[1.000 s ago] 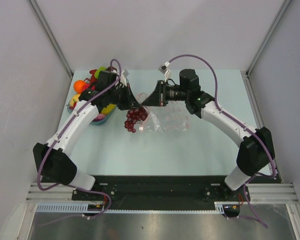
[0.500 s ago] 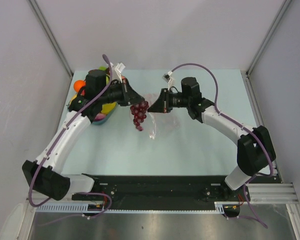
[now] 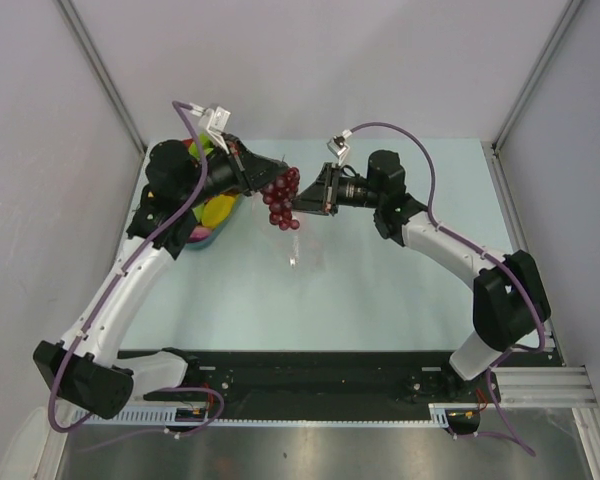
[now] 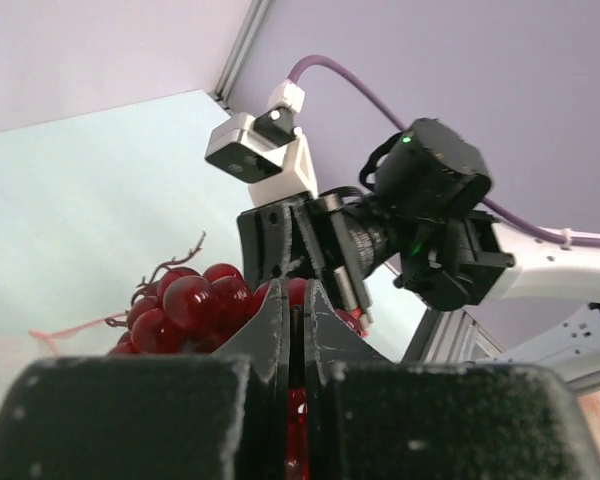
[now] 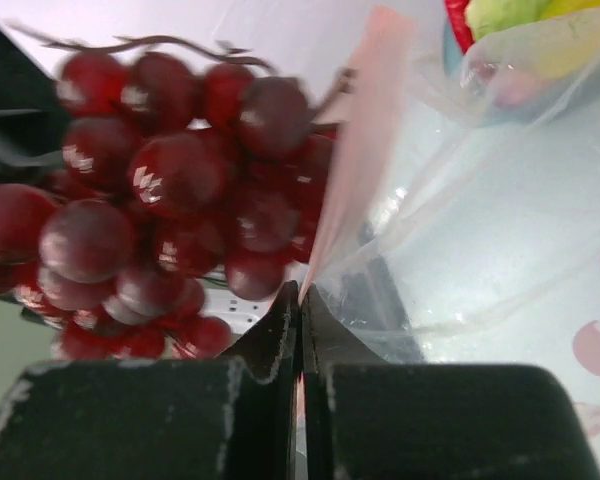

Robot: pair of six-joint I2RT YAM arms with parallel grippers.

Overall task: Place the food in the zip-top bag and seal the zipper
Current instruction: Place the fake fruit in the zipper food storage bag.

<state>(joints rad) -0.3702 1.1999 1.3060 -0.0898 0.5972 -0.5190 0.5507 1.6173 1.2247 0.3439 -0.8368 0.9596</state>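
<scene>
Hanging clear of the bench [image 3: 380, 290], the zip-top bag [image 3: 296, 248] is held by the right arm alone over the far middle of the surface.

Right gripper [image 5: 300, 330]: jaws pressed together on the zipper [image 5: 365, 130], with the pink strip rising straight out of the pinch.

Left gripper [image 4: 297, 330]: jaws together as well, nearly tip to tip with the right one. What they pinch I cannot tell from its own camera.

Progress:
- Grape bunch [image 3: 282, 200] is up at the bag's mouth, between the two tips, with the clear pouch drooping empty-looking below it.
- By my reading, loading has barely begun, with one piece at the mouth at most.
- The rest of the food [image 3: 220, 210] sits in the blue-rimmed dish [image 3: 202, 238] at the far left, under the left arm.
- The mouth is not closed and sealing has not started.

Left to do, as I judge it: settle the grapes to the bottom, bring over the dish pieces, then press the strip shut along its length.

Poorly seen:
- From the right wrist the grapes lie on the far side of the strip, probably within the film, but the glare and blur there do not settle it.
- The overhead view shows the pouch only as a faint glint.
- The left arm covers much of the dish, so its pieces cannot be counted.
</scene>
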